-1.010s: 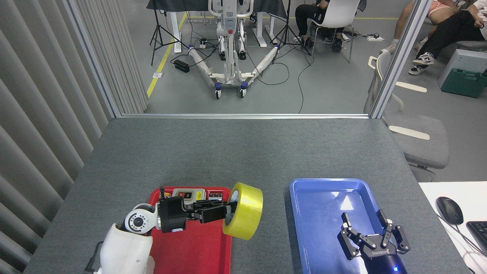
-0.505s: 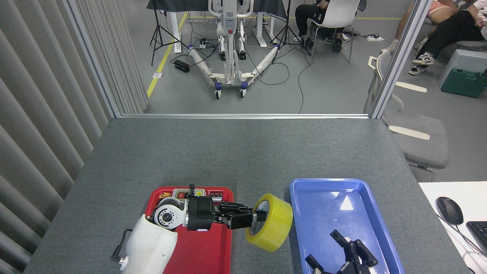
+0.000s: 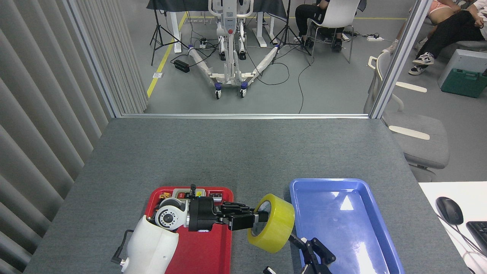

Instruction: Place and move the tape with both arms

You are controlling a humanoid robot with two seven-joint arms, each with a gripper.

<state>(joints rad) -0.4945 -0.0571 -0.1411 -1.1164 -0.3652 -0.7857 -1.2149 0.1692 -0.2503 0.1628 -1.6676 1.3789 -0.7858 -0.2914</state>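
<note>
two trays flank the tape [image 3: 274, 223]: red tray [image 3: 198, 255] lower left, blue tray [image 3: 354, 224] lower right. left gripper [image 3: 251, 220] clamps the tape; right gripper [image 3: 310, 253] spread open beneath; no legible writing.

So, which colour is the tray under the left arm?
Red tray, seen in the head view.

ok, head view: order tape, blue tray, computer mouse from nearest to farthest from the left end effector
1. The tape: held by the left end effector, its fingers reaching into the core, over the gap between the trays.
2. The blue tray: just right of the tape, its near-left rim beside the roll.
3. The computer mouse: far right, on the white desk past the tray.
</note>
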